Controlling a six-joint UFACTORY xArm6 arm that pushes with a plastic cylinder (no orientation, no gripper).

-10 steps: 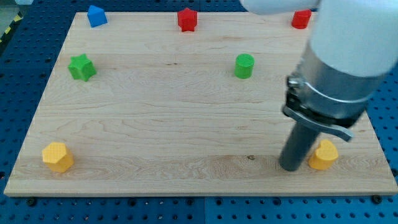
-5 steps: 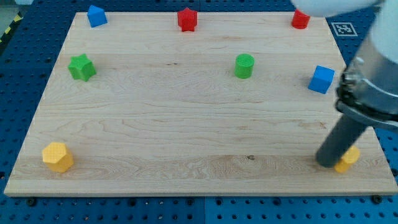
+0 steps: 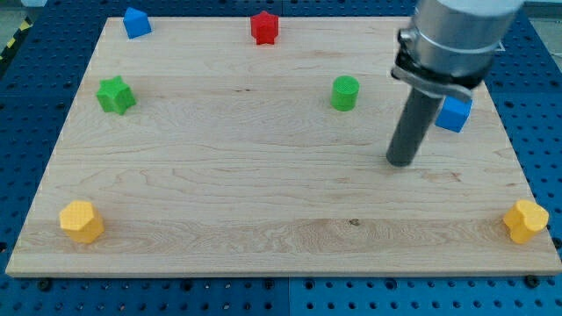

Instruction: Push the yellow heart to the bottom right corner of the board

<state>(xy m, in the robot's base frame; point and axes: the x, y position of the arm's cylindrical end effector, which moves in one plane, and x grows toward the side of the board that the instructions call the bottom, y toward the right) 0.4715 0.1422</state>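
The yellow heart (image 3: 525,220) lies at the board's bottom right corner, close to the right edge. My tip (image 3: 400,161) stands on the board well up and to the left of it, apart from it. The tip is below and to the right of the green cylinder (image 3: 345,92) and just left of the blue cube (image 3: 455,114), which the rod partly hides.
A yellow hexagon block (image 3: 81,220) sits at the bottom left corner. A green star (image 3: 115,95) is at the left, a blue block (image 3: 135,22) at the top left, a red block (image 3: 264,27) at the top middle. The arm's body covers the top right corner.
The yellow heart has slid right, to the bottom right corner. My tip has left it and moved up and left, to beside the blue cube.
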